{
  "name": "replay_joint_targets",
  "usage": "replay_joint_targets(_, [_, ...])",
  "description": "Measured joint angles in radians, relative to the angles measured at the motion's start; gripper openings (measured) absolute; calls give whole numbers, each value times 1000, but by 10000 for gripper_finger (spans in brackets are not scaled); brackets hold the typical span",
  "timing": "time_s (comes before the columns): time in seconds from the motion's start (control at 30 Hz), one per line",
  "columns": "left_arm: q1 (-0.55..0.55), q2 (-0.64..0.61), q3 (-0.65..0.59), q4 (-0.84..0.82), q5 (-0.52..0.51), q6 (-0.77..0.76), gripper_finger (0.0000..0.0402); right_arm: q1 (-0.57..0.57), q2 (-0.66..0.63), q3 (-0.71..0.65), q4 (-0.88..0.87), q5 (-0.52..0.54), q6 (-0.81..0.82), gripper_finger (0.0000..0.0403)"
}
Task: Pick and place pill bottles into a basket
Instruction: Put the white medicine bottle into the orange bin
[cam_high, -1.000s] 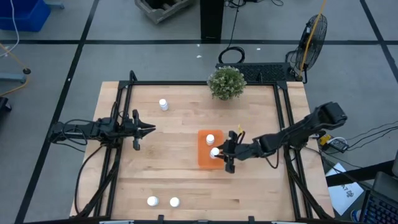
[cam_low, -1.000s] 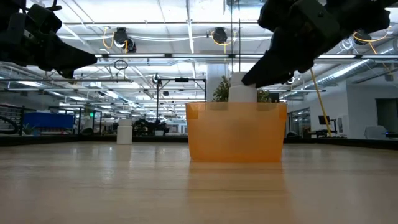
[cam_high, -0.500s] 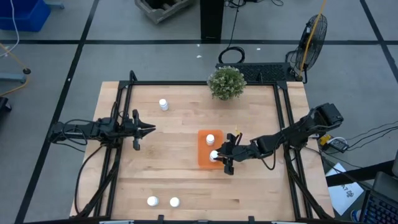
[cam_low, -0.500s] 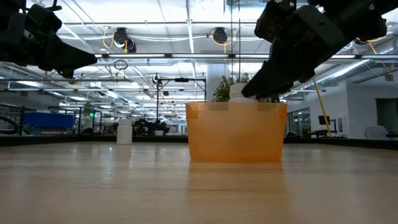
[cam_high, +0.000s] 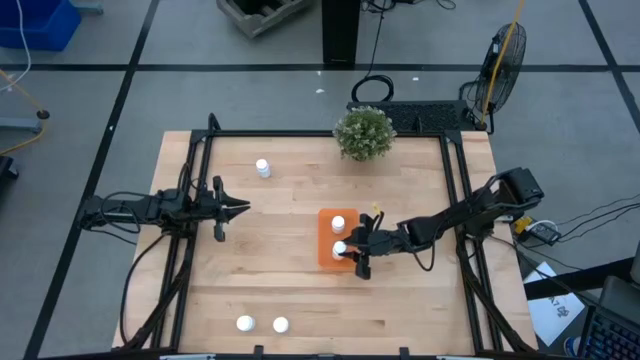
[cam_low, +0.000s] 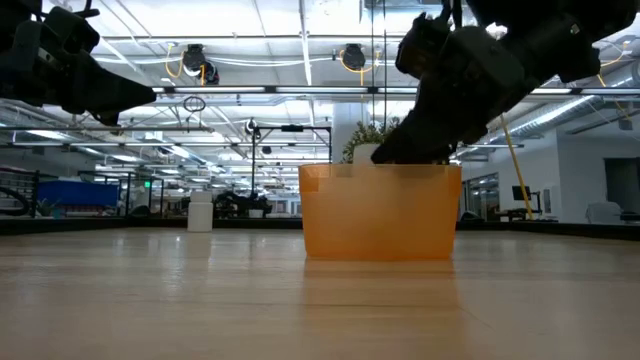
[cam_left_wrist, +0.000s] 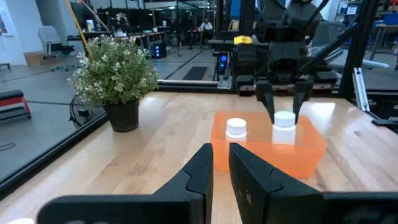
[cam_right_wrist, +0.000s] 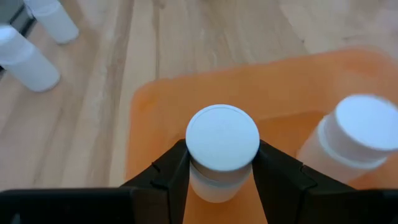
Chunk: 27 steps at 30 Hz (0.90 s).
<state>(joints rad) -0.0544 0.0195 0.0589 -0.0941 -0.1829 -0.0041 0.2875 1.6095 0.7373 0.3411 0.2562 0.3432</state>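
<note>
The orange tray (cam_high: 327, 243) lies right of the table's middle and also shows in the low view (cam_low: 380, 215). One white pill bottle (cam_high: 338, 223) stands in its far part. My right gripper (cam_high: 346, 251) is shut on a second bottle (cam_right_wrist: 222, 140) down inside the tray's near part. One more bottle (cam_high: 262, 168) stands at the far left and two (cam_high: 245, 323) (cam_high: 281, 324) near the front edge. My left gripper (cam_high: 243, 208) is shut and empty above the table's left half. My right gripper pinches the bottle's body just under its cap (cam_right_wrist: 217, 180) between its two fingers (cam_left_wrist: 272, 107), one on each side. The fingers slant down from the table's right side. The bottle is upright inside the tray; whether its base rests on the tray floor, I cannot tell.
A green potted plant (cam_high: 364, 132) stands at the table's far edge, behind the tray. A black frame (cam_high: 455, 200) runs along the table's sides. Bare wood lies between the tray and my left gripper.
My right gripper has gone down and a little toward the table's left with the bottle. The bottle, which stood above the tray's rim, has sunk behind the rim into the tray and stays upright.
</note>
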Motion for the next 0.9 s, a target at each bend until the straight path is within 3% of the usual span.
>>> replay_joint_targets(0.27, [0, 0, 0, 0, 0, 0, 56, -23, 78, 0, 100, -49, -15, 143])
replay_joint_targets(0.9, [0, 0, 0, 0, 0, 0, 56, -11, 86, 4, 102, -102, -180, 154])
